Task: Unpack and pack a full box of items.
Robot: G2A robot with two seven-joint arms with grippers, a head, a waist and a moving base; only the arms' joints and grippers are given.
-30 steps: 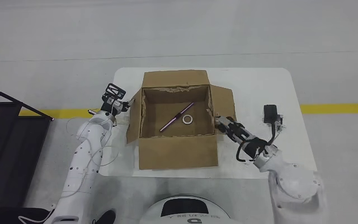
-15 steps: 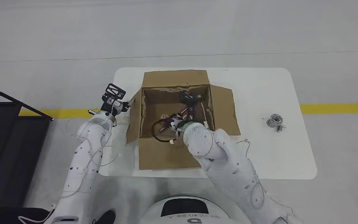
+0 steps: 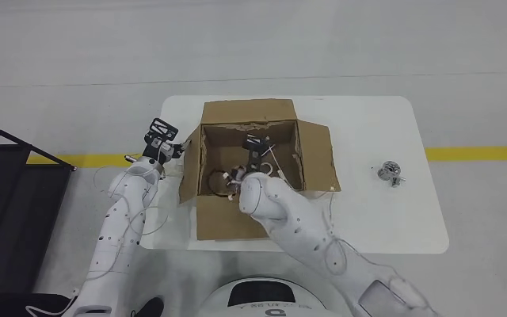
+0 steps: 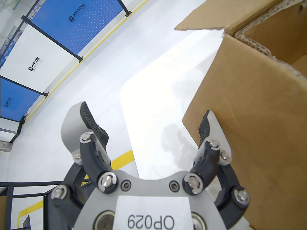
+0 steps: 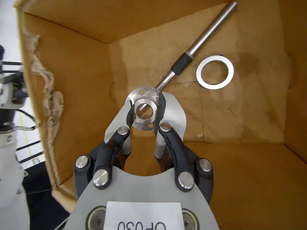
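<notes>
An open cardboard box (image 3: 249, 112) stands mid-table. My right gripper (image 5: 145, 111) is inside it, low over the floor, shut on a round metal flange (image 5: 141, 94) with a hollow hub. From above, that gripper (image 3: 234, 174) sits at the box's near left part. A steel rod (image 5: 203, 37) with a black sleeve and a flat metal ring (image 5: 215, 72) lie on the box floor (image 5: 239, 120). The flange hangs over the rod's near end. My left gripper (image 4: 145, 108) is open and holds nothing, just outside the box's left wall (image 4: 251, 108), beside the left flap (image 3: 188, 162).
A small metal part (image 3: 390, 172) lies on the white table (image 3: 372, 127) to the right of the box. The box's left rim is torn (image 5: 48, 92). Bare tabletop lies right of the box and behind it.
My right arm has swung from the table's right side into the box with the flange in its gripper, then shifted slightly left. The left arm has kept still.
</notes>
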